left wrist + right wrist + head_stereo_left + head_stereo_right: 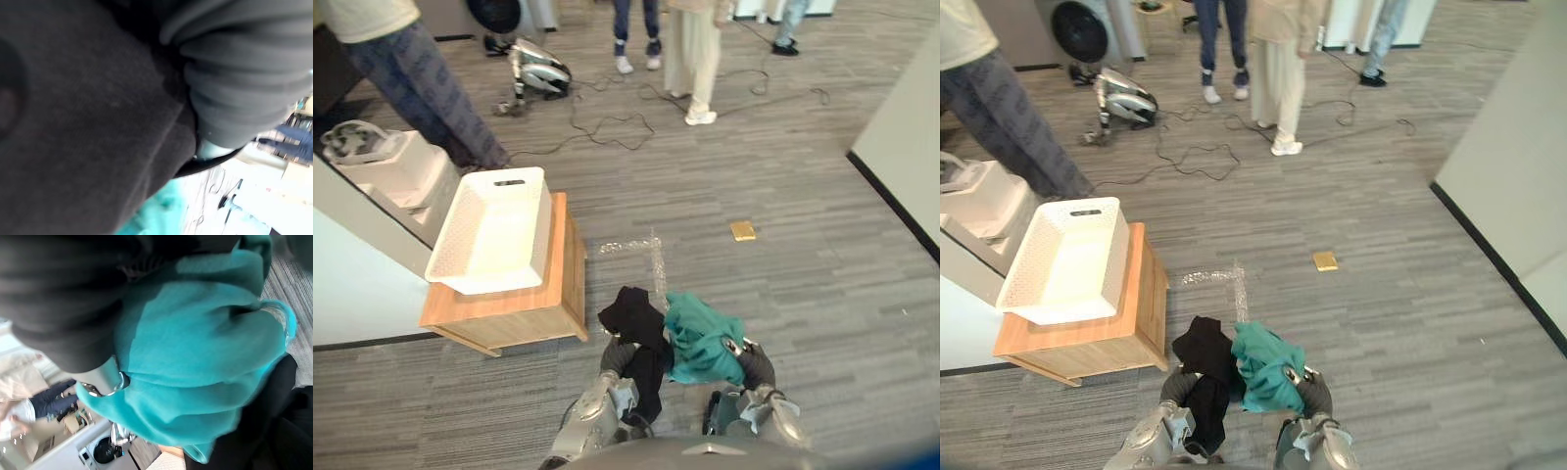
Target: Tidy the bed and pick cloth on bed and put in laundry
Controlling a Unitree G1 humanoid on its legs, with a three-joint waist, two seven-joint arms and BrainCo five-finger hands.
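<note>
The left hand [619,357] was buried under the black cloth [636,318] and the right hand [754,364] in the teal cloth [705,338], and each held its cloth. Both cloths hung loose, well short of the white laundry basket [541,235] on the wooden side table [524,308]. A poorly caught fold might slip off in transit.

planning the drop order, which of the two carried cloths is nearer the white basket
The crumpled black cloth, on the robot's left; the crumpled teal cloth lies beyond it, farther from the white perforated plastic basket on the wooden table.
</note>
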